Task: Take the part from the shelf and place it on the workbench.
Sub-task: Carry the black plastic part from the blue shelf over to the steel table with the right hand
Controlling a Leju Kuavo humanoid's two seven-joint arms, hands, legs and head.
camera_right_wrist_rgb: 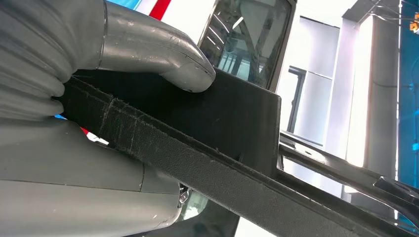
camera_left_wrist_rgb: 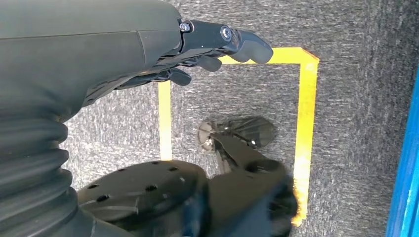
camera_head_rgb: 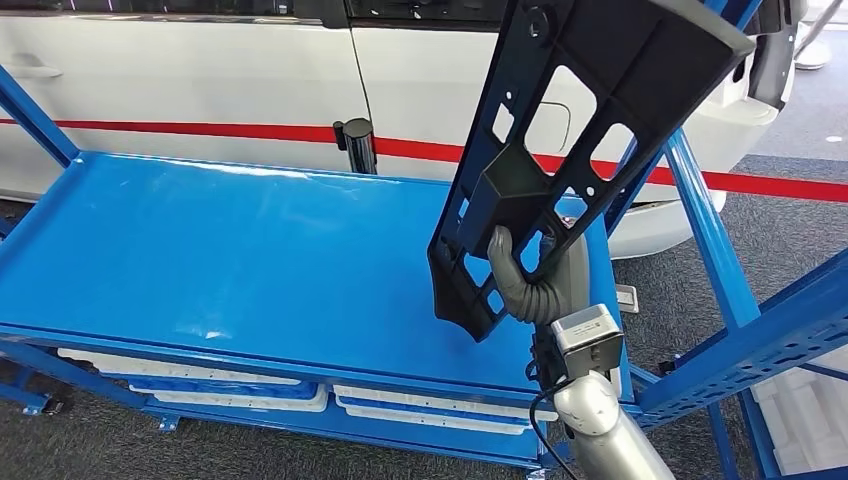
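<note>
A long black plastic part (camera_head_rgb: pixel 560 140) with several cut-outs stands tilted above the right end of the blue workbench (camera_head_rgb: pixel 220 250), its lower end close over the bench top. My right hand (camera_head_rgb: pixel 530 275) grips it near that lower end, thumb (camera_right_wrist_rgb: pixel 163 49) pressed on the part's flat face (camera_right_wrist_rgb: pixel 217 118). My left hand (camera_left_wrist_rgb: pixel 197 49) hangs over the grey carpet with its fingers apart and nothing in them.
A blue shelf frame (camera_head_rgb: pixel 720 270) stands to the right of the bench. A white car (camera_head_rgb: pixel 230 70) is parked behind a red barrier belt. White trays (camera_head_rgb: pixel 240 395) lie on the bench's lower level. Yellow tape (camera_left_wrist_rgb: pixel 306 118) marks the carpet.
</note>
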